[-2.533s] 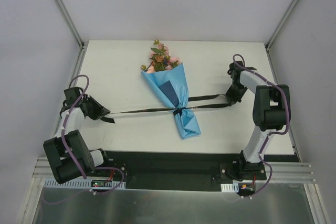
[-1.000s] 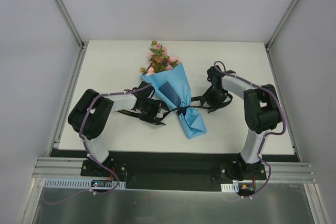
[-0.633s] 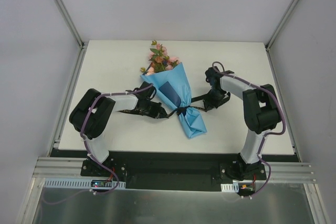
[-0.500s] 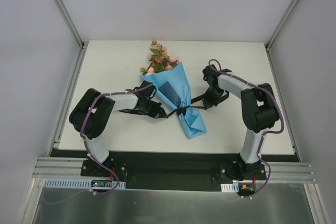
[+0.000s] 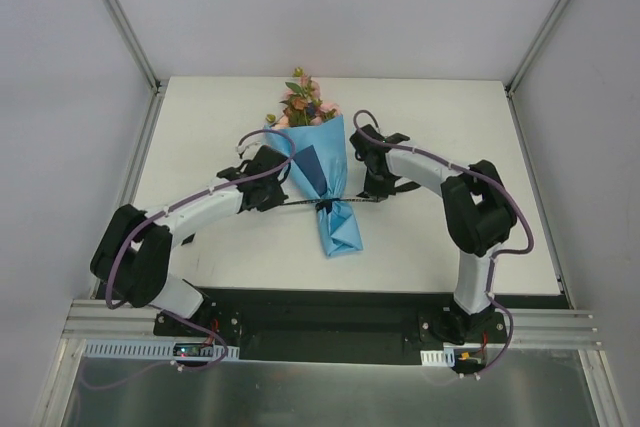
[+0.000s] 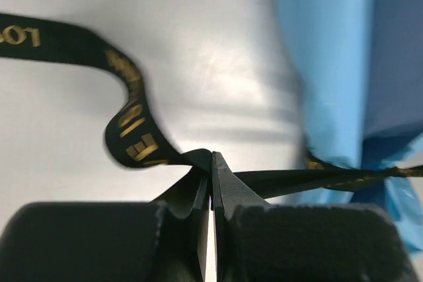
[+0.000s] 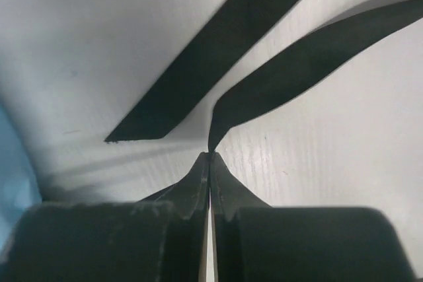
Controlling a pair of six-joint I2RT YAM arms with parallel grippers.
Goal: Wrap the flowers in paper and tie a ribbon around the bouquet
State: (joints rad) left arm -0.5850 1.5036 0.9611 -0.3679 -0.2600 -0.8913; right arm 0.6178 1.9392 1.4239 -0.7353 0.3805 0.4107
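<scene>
Pinching ribbon (image 6: pixel 129 130) either side of the bouquet (image 5: pixel 325 172), left tool (image 6: pixel 211 170) and right tool (image 7: pixel 209 163) clenched on it; floppy, likely slippery; grip near knot (image 5: pixel 322 205).

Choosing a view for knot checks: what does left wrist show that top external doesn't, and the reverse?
Left wrist only: gold lettering on the ribbon, and the left end effector pinched shut on it.
Top external only: the flowers, the right end effector, and the ribbon cinched around the narrow part of the whole bouquet.
Both: ribbon, light blue paper, white table.
</scene>
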